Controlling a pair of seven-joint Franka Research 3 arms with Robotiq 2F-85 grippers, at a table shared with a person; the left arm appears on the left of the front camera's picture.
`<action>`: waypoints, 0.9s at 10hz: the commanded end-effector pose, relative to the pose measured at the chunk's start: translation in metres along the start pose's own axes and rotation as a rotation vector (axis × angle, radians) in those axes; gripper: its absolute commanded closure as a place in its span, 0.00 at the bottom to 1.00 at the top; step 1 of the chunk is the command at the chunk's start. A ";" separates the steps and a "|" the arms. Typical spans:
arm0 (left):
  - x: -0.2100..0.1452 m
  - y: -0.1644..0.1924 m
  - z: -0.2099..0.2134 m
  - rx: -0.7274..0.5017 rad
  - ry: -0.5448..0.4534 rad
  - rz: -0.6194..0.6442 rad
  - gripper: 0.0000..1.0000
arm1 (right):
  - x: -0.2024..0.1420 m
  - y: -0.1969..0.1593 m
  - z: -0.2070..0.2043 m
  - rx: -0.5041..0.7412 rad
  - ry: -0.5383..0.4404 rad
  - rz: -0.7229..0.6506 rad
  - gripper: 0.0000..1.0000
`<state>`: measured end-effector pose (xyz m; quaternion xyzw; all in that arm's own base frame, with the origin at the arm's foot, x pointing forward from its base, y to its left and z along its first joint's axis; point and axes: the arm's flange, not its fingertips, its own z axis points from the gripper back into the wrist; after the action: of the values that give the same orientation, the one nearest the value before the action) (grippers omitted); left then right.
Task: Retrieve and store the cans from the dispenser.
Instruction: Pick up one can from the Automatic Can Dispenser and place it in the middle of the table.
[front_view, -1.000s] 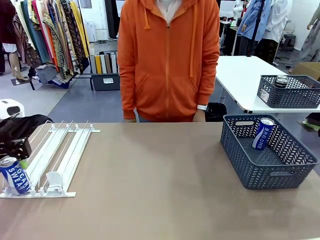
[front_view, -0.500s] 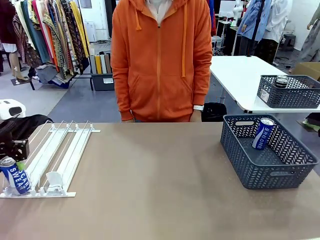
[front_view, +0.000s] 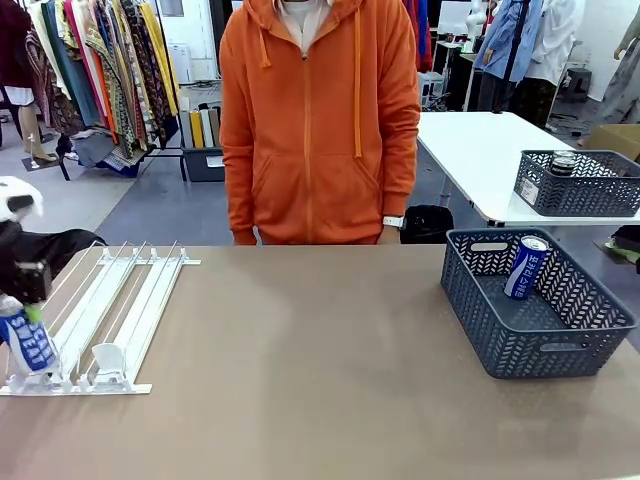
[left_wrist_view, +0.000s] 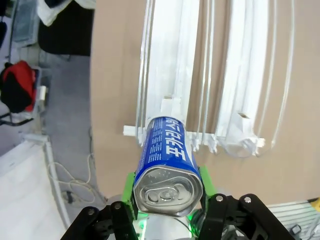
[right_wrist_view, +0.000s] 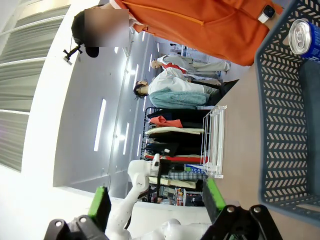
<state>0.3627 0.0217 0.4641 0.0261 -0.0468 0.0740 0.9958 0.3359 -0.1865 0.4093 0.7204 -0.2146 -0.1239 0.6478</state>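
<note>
Front view: the left tool (front_view: 22, 300) is gripping a blue-and-white can (front_view: 28, 342) at the white railed dispenser (front_view: 110, 310), at nine o'clock on the matte brown counter (front_view: 320, 380). A second can (front_view: 526, 266) is leaning inside the grey mesh basket (front_view: 540, 350) at three o'clock.

Left wrist view: green pads (left_wrist_view: 131, 185) are clamping the smooth aluminium cylinder, its silver top facing the camera. Retrieval appears underway; next, I judge, comes carrying it across to the basket.

Right wrist view: the right tool (right_wrist_view: 157, 202) is standing apart, holding nothing.
</note>
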 end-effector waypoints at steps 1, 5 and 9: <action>-0.018 0.008 0.075 -0.034 -0.106 -0.009 1.00 | -0.001 0.001 0.000 -0.002 0.016 0.009 0.00; -0.048 0.044 0.156 -0.234 -0.324 0.007 1.00 | -0.001 0.001 0.000 -0.002 0.016 0.009 0.00; -0.054 0.048 0.167 -0.211 -0.310 0.030 1.00 | -0.001 0.001 0.000 -0.002 0.016 0.009 0.00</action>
<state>0.2870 0.0566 0.6201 -0.0833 -0.2023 0.0830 0.9722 0.3359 -0.1865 0.4093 0.7204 -0.2146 -0.1239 0.6477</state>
